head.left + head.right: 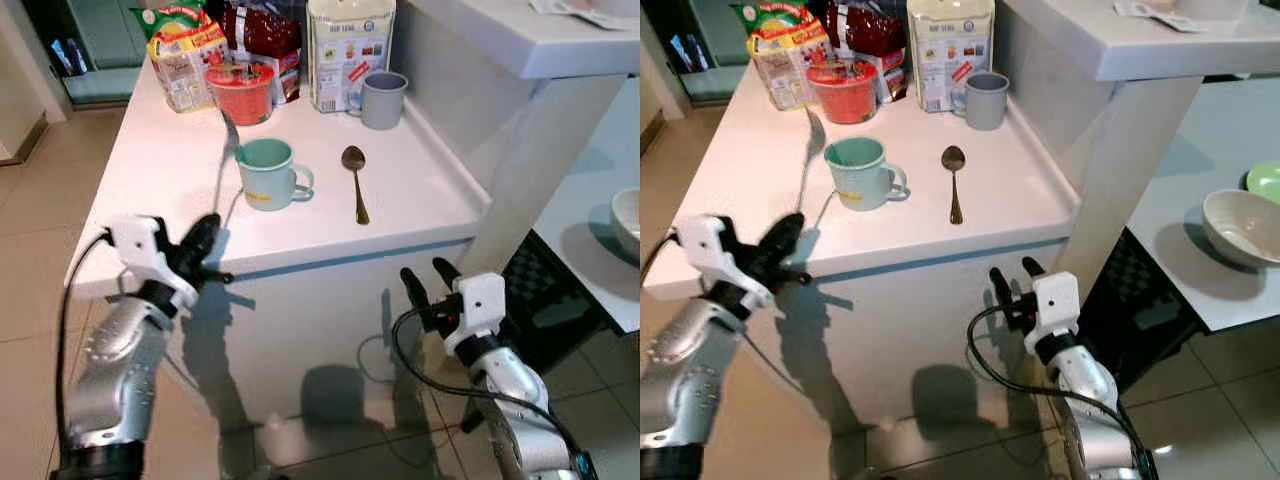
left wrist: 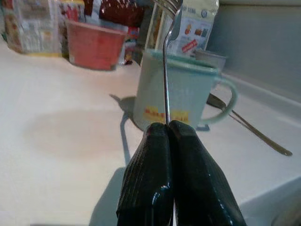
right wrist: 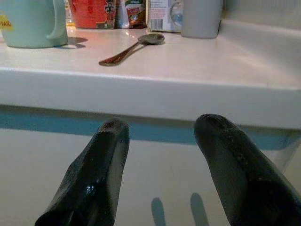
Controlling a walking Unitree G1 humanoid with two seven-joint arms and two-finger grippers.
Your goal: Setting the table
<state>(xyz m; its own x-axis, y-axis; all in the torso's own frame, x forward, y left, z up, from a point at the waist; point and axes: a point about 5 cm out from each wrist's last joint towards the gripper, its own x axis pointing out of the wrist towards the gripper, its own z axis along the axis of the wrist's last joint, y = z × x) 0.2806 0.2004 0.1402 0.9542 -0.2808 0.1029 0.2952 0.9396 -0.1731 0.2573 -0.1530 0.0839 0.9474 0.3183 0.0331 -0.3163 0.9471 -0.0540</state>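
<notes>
Left claw sits at the front edge of the white glossy table, ribbed black fingers pressed together, pinching the thin metal fork by its handle end; fork stands tilted up, tines above the pale green mug; left arm bent, wrist raised to table height; bronze-toned spoon lies flat just beside the mug, apart from it; grey cup, red tub and food packets at the back; right claw hangs below the table edge, fingers spread, holding nothing.
</notes>
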